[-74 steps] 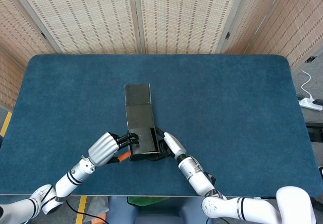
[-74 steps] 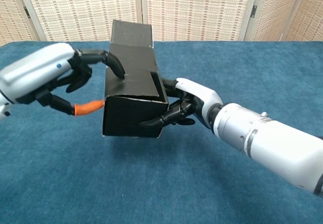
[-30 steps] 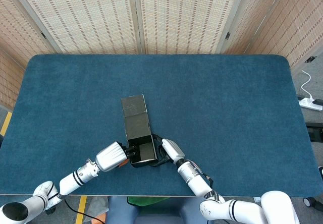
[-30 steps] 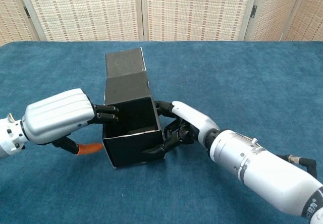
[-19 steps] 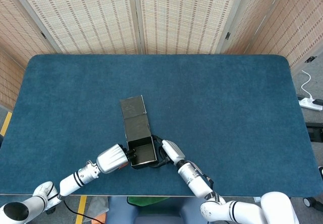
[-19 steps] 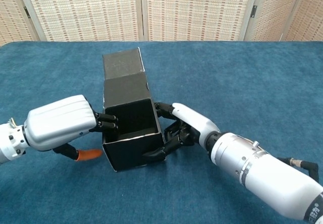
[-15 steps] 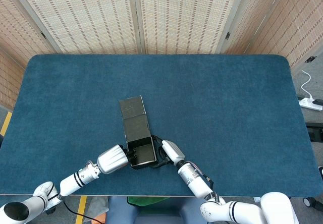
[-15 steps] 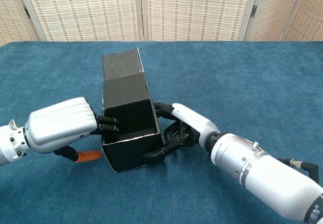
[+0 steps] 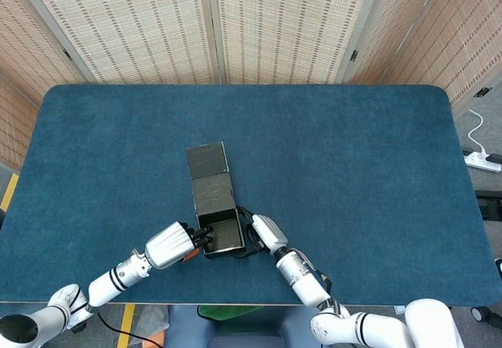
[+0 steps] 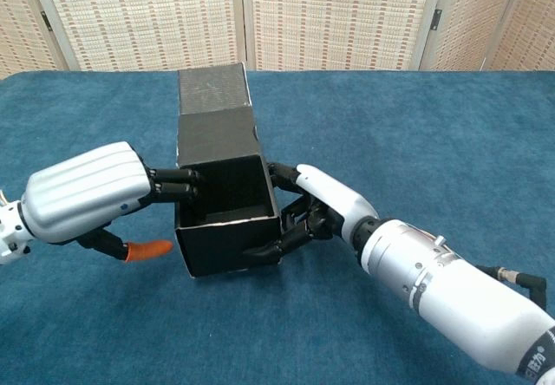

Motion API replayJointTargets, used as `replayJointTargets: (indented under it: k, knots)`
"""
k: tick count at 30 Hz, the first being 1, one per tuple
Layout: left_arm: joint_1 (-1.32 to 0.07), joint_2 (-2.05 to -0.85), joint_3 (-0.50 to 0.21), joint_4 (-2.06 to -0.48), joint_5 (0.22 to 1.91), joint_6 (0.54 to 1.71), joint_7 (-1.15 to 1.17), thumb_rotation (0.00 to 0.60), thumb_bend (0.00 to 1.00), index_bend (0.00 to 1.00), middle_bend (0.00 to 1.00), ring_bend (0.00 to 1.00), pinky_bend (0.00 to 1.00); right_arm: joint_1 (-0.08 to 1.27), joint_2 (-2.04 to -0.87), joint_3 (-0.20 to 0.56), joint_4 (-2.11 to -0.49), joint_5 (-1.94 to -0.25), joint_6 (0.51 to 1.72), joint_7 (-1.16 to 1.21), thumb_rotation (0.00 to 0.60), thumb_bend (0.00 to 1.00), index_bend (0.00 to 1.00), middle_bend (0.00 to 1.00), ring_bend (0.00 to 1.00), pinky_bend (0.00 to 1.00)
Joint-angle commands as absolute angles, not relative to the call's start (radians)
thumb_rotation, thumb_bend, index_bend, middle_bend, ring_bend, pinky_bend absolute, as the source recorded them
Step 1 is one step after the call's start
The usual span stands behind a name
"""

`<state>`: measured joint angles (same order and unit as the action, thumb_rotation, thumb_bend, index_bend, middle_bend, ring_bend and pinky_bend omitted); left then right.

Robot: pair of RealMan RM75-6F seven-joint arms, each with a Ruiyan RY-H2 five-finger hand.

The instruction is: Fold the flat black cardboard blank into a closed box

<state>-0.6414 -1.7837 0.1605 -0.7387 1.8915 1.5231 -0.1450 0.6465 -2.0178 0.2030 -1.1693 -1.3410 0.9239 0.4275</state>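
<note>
- The black cardboard box sat near the blue surface's front edge, top open, lid flap raised.
- The left robot hand had its fingers hooked over its left wall.
- The right robot hand clasped its right wall.

The box sits on the table near its front edge, a little left of centre, directly in front of me. Its open top faces up, and its lid flap stands at the far side, away from me. My left hand is at the box's left wall, with fingers hooked over the rim into the opening. My right hand is against the box's right wall, fingers reaching toward its near right corner. The box lies between my two hands.
</note>
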Motion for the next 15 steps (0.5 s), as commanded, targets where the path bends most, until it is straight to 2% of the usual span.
replayJointTargets:
  k: [1, 6, 12, 15]
  knots:
    - [-0.637, -1.755, 0.145, -0.786, 1.879, 1.544, -0.145, 0.6, 0.32, 0.36, 0.36, 0.83, 0.9, 0.653, -2.025, 0.215, -1.163, -1.334, 0.924, 0.421, 0.6, 0.19, 0.35, 0.48, 0.77, 1.0]
    - [-0.633, -1.721, 0.135, -0.843, 1.873, 1.561, -0.142, 0.6, 0.32, 0.31, 0.33, 0.82, 0.9, 0.663, -2.04, 0.234, -1.148, -1.319, 0.92, 0.411, 0.6, 0.19, 0.32, 0.42, 0.76, 1.0]
    - [-0.619, -1.622, 0.116, -1.01, 1.815, 1.542, -0.247, 0.6, 0.32, 0.28, 0.31, 0.81, 0.91, 0.688, -2.1, 0.279, -1.069, -1.273, 0.909, 0.386, 0.6, 0.12, 0.05, 0.2, 0.72, 1.0]
    - [-0.615, -1.587, 0.111, -1.073, 1.779, 1.505, -0.303, 0.6, 0.32, 0.26, 0.29, 0.81, 0.92, 0.689, -2.111, 0.276, -1.049, -1.276, 0.912, 0.387, 0.6, 0.05, 0.0, 0.09, 0.68, 1.0]
